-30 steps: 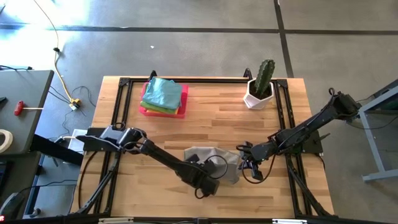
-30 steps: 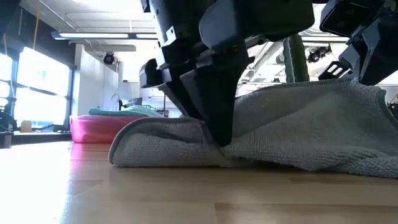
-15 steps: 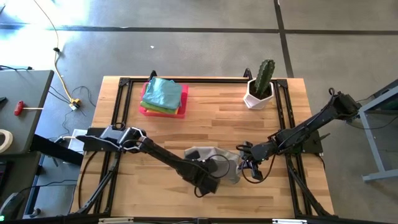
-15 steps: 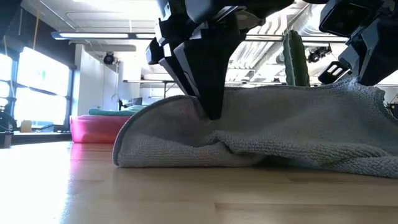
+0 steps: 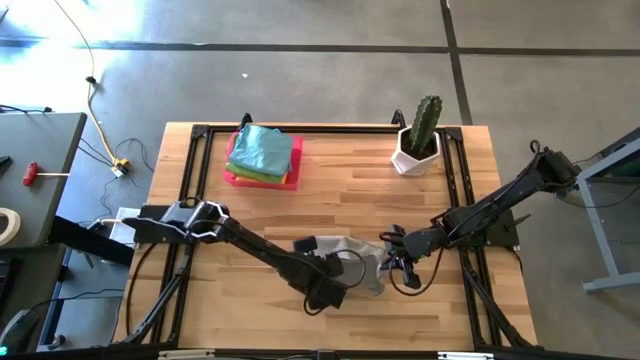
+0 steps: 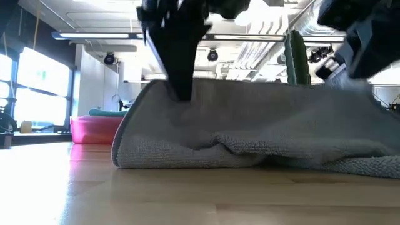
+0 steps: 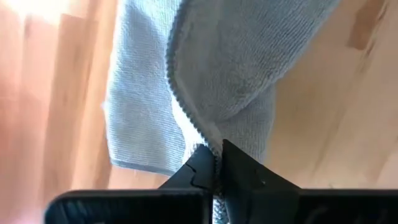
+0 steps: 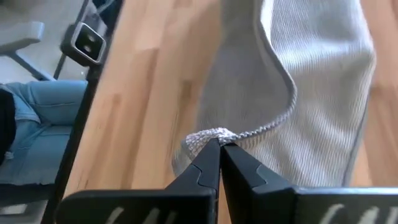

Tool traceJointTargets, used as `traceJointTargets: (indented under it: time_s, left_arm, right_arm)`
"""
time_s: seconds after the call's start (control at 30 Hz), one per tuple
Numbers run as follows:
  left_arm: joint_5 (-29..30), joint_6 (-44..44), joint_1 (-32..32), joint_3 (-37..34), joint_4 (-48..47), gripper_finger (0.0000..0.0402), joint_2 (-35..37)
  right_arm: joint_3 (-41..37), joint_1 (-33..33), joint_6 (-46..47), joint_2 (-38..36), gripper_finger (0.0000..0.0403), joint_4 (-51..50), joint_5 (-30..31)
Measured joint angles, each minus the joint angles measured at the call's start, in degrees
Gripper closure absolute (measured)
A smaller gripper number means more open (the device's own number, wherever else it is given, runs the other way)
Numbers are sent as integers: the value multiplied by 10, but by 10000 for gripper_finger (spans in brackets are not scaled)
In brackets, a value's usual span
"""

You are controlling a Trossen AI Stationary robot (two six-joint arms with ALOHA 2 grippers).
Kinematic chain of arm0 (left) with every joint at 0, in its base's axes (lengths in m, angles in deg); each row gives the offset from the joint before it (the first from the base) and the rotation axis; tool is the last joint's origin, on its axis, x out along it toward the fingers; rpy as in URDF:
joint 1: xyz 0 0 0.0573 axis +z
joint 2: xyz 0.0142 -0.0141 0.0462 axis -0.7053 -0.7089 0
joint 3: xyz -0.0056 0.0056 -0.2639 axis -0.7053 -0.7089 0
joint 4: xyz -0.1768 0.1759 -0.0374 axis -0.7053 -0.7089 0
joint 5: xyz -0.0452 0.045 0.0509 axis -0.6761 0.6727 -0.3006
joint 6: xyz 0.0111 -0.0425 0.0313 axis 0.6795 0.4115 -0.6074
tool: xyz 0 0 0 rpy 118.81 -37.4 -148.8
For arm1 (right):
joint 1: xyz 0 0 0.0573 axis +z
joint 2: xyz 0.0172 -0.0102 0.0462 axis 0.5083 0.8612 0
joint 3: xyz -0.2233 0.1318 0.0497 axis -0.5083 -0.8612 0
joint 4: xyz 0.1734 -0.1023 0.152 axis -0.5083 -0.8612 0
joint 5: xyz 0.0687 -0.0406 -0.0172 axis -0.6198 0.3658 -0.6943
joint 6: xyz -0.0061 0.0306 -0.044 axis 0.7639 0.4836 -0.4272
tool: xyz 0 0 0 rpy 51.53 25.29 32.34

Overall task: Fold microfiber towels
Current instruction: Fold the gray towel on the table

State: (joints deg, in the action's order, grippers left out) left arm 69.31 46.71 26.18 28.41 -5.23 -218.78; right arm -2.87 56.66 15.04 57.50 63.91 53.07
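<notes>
High view: the grey towel (image 5: 345, 262) lay near the table's (image 5: 330, 185) front edge, between both arms. Low view: the towel's edges were raised off the wood. Left wrist view: the left gripper (image 7: 217, 163) was clamped on a towel edge. Right wrist view: the right gripper (image 8: 219, 152) pinched a towel corner.

Left gripper (image 7: 217, 163) clamped tight on a hem of the grey microfiber towel (image 7: 230, 68), arm stretched low across the table. Right gripper (image 8: 220, 151) pinched closed on that towel's opposite corner, arm reaching inward.
</notes>
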Motion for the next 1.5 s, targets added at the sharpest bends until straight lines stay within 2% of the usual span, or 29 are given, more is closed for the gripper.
traceJointTargets:
  time_s: [0.1,0.17,0.4,0.53,0.67,0.8,0.87,0.97,1.07,1.17,1.27,1.4,1.5]
  left_arm:
    - [15,-19,0,0,-19,392,24]
    - [28,-36,0,0,-23,394,44]
    - [86,-111,3,0,-60,398,126]
    - [162,-161,17,0,-102,397,167]
    - [236,-209,46,0,-120,397,200]
    - [300,-268,86,0,-117,397,225]
    - [318,-284,106,0,-117,397,234]
    - [311,-277,133,0,-117,397,246]
    - [262,-229,144,0,-119,397,247]
    - [150,-167,139,-13,-107,397,247]
    - [44,-139,115,-64,-63,397,240]
    - [-1,-112,69,-175,70,397,235]
    - [-21,-75,38,-245,170,397,235]
  right_arm:
    - [37,0,-41,-2,403,-35,16]
    - [73,1,-72,-2,403,-96,47]
    - [189,1,-123,-1,403,-329,239]
    - [248,1,-158,-1,403,-450,354]
    - [311,-11,-234,-2,403,-500,447]
    - [364,-50,-357,-2,403,-496,485]
    - [382,-79,-399,-2,403,-494,487]
    - [395,-117,-416,-2,403,-495,486]
    - [388,-134,-382,-2,403,-499,455]
    - [354,-126,-318,-1,403,-505,378]
    - [292,-98,-235,-1,403,-487,301]
    - [178,-43,-148,0,403,-392,183]
    - [101,3,-108,0,403,-270,136]
